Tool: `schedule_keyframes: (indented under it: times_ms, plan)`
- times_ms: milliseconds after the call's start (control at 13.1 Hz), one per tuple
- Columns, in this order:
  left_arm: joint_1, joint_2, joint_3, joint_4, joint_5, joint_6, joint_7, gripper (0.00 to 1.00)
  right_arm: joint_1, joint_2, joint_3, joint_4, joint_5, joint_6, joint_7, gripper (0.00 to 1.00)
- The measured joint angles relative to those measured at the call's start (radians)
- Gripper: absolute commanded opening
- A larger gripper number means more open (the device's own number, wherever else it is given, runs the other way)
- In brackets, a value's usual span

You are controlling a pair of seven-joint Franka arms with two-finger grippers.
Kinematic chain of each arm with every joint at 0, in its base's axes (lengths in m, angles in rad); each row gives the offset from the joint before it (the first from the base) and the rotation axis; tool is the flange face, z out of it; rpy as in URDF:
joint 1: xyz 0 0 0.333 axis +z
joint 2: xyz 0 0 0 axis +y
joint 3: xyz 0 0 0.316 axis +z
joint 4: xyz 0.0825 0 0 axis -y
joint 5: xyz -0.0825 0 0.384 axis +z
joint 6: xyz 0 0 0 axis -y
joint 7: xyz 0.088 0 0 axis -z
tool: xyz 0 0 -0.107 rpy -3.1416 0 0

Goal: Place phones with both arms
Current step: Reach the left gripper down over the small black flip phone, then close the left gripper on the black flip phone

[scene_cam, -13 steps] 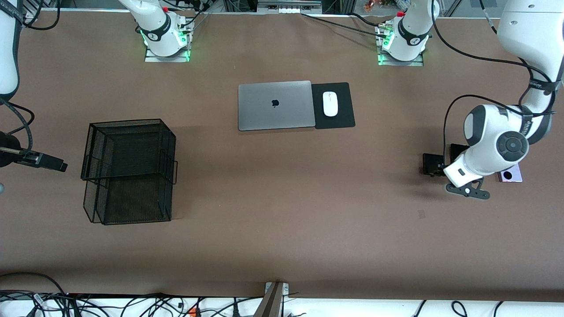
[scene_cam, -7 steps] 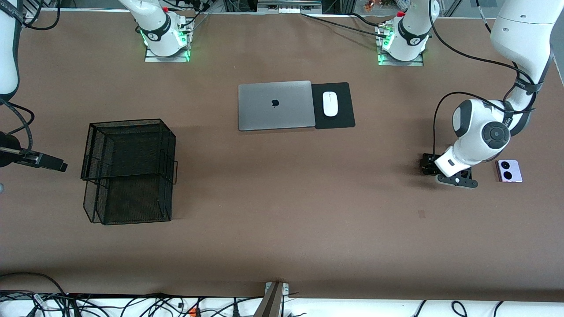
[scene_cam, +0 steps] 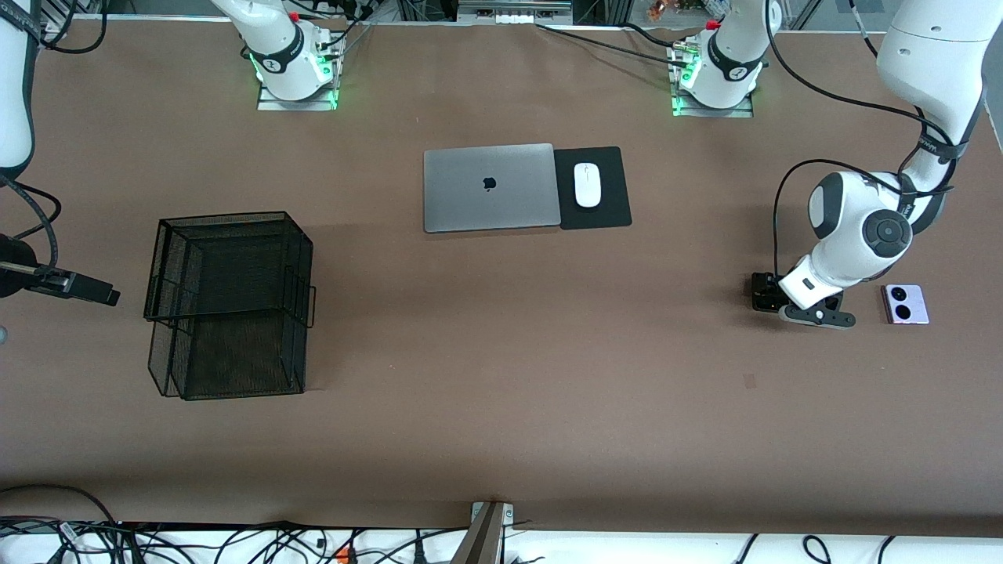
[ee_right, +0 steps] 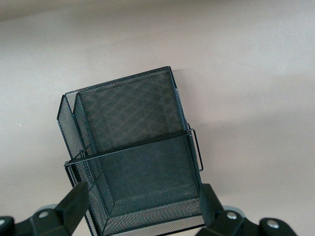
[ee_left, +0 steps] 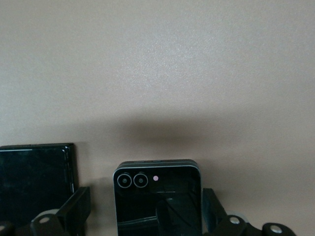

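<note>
1. Since a second ago: left arm swung in toward the right arm's end of the surface, now uncovering the lilac-white phone and covering the long black slab in the front view; right arm unchanged.
2. Front view: left gripper low over the small squarish black phone, wrist body hiding most of that spot. Lilac-white phone flat on the brown surface just beside the gripper, at the left arm's end. Right gripper waiting at the view's edge, beside the black mesh basket. Closed silver laptop mid-surface, touching a black mouse pad with a white mouse on it.
3. Left wrist view: left gripper spread apart, one finger on either side of the small squarish black phone, twin lenses showing; not clamped on it. Long black slab just beside, apart from it.
4. Right wrist view: right gripper spread wide, holding nothing, over the mesh basket.
</note>
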Motion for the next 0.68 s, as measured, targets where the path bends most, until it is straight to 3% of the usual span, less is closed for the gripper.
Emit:
schedule_keyframes:
  times_ms: [685]
  plan:
    - [0.000,0.016,0.000,-0.043,0.000,0.073,-0.031,1.00,0.000,0.000,0.000,0.000,0.000,0.000,0.000,1.00]
